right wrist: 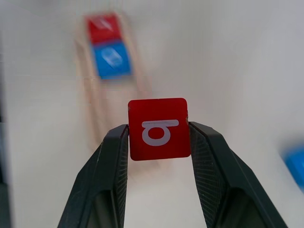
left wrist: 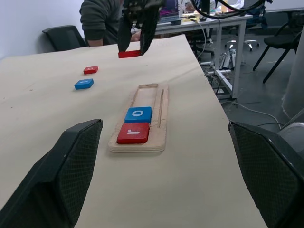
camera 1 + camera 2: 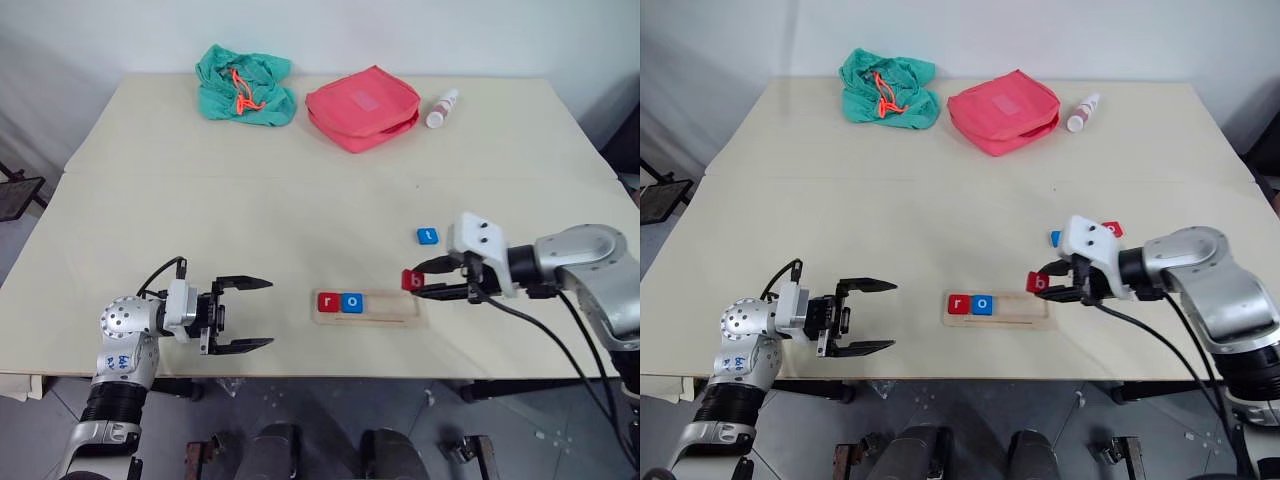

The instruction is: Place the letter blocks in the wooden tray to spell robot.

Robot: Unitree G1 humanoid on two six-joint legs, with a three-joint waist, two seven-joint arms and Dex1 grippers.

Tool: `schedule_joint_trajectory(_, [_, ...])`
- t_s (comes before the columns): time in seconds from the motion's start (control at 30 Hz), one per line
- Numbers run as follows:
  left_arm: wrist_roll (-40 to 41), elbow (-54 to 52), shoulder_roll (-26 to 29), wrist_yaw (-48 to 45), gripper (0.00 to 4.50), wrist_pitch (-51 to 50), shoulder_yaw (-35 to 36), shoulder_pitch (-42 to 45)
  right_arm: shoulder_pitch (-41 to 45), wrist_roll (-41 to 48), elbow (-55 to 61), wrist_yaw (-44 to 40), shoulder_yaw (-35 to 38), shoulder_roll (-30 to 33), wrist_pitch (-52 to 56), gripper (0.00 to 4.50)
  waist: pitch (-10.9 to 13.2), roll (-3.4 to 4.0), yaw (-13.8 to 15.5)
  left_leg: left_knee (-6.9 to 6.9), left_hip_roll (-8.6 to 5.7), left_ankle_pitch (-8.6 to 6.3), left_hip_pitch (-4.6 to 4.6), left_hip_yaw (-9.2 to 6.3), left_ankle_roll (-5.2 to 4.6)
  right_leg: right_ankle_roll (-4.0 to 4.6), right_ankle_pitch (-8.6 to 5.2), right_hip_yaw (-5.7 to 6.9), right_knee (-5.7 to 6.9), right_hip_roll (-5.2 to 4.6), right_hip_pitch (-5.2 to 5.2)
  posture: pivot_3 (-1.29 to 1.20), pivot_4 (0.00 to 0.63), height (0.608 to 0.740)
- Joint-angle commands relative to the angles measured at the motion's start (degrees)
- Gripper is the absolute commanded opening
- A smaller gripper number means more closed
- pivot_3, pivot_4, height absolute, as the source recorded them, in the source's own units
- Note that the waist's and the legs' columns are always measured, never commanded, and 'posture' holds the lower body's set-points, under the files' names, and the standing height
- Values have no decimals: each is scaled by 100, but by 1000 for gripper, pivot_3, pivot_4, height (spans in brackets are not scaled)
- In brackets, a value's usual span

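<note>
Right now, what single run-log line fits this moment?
right claw: shut on red b tile, above tray's right end | tray: r, o placed | left claw: open, idle

A pale beige surface (image 3: 300,200) stands before a white wall (image 3: 400,30); black office chairs (image 2: 66,37) sit behind.

you can read a white "r" on the red block (image 3: 328,302) and "o" on the blue block (image 3: 352,302) beside it in the tray (image 3: 395,318). the red block (image 1: 158,128) held by the right gripper (image 1: 159,142) shows "b". the loose blue block (image 3: 427,236) reads "t".
</note>
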State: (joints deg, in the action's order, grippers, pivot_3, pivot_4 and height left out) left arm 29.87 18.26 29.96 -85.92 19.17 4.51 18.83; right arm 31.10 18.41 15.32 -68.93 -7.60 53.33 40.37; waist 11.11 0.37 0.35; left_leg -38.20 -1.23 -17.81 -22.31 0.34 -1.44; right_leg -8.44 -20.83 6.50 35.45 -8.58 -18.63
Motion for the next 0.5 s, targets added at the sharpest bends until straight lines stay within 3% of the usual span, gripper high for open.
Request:
schedule_joint_trajectory(0.03, [0, 3, 17, -95, 4500, 139, 56, 98, 246, -377, 68, 417, -549, -325, 125, 1483, 0, -1, -21, 0, 0, 0, 1, 2, 0, 0, 0, -1, 1, 0, 0, 0, 150, 740])
schedule_joint_trajectory(0.5, [38, -356, 83, 106, 4500, 118, 146, -256, 587, -577, 70, 371, -1096, -697, 199, 1483, 0, -1, -35, 4, 1, 0, -4, 2, 0, 0, 0, 0, 12, 0, -14, 0, 150, 740])
